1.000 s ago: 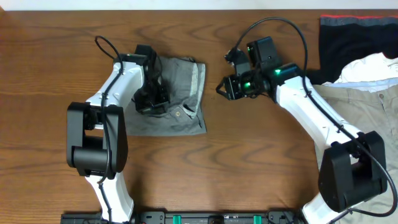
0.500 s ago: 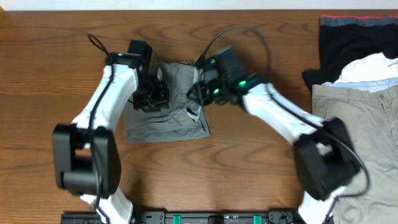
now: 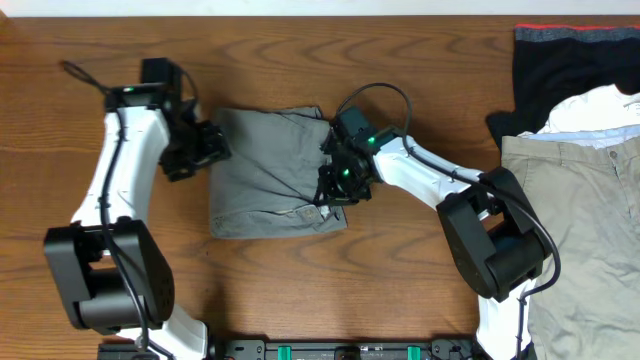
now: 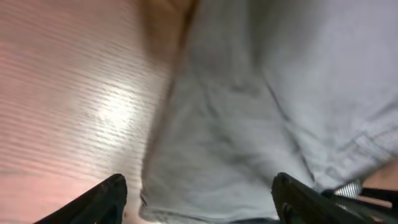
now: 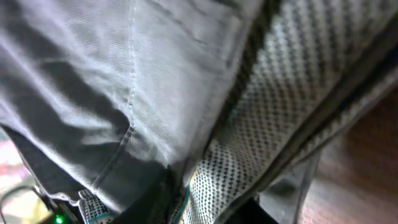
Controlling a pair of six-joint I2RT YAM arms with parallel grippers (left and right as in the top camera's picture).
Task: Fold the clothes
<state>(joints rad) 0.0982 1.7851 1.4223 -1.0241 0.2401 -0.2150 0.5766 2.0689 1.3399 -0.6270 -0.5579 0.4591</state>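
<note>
grey shorts (image 3: 265,165) lie between spread left gripper (image 3: 215,148) and right gripper (image 3: 333,186), the latter down at their waistband.

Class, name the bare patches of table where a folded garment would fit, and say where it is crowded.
Bare wood lies along the far edge of the table, beyond the grey shorts, and in front of them toward the near edge. The right end is crowded: the black garment and the beige trousers lie there.
</note>
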